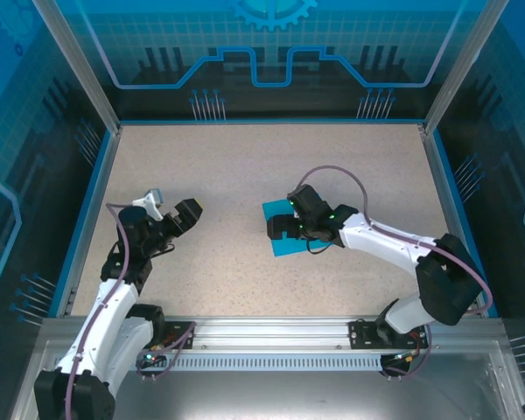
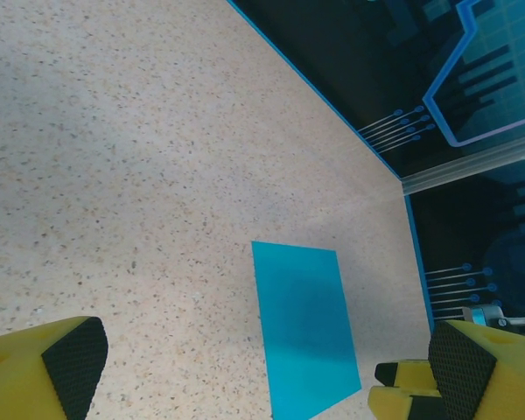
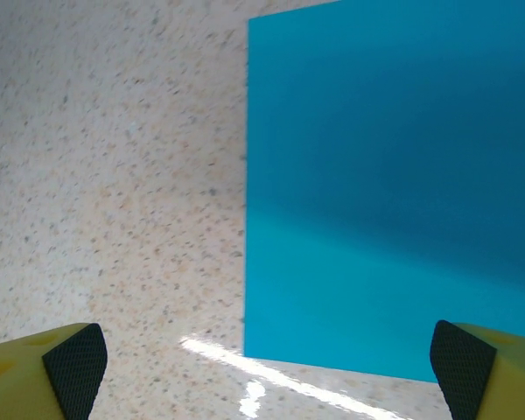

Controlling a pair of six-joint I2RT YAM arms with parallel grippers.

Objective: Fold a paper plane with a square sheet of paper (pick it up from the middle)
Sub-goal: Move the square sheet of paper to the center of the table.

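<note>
Gaping: left pincer [image 1: 192,214], right pincer [image 1: 278,229]; one square sheet of paper [image 2: 304,332] flat.

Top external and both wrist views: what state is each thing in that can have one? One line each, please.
square sheet of paper: lying flat on the table, no fold visible, not gripped.
left gripper: open, empty, off to the left of the sheet.
right gripper: open, empty, positioned over the sheet.

Right gripper [image 1: 288,220] over the square sheet of paper [image 1: 289,248], left gripper [image 1: 186,214] well apart
</note>
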